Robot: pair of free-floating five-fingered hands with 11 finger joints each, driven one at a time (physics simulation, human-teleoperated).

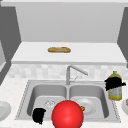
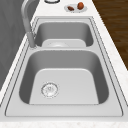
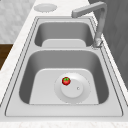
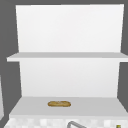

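Observation:
My right hand lies across the upper part of a yellow bottle, which stands upright on the counter right of the sink. My left hand hovers at the front edge of the left basin. Just to its right is a large red ball. A small red tomato rests on a white plate in the right basin; in the front view the tomato peeks out beside the ball.
The faucet stands behind the divider, its spout angled right. A bread loaf lies on the lower shelf. One plate sits on the left counter; another plate on the right holds brown pieces.

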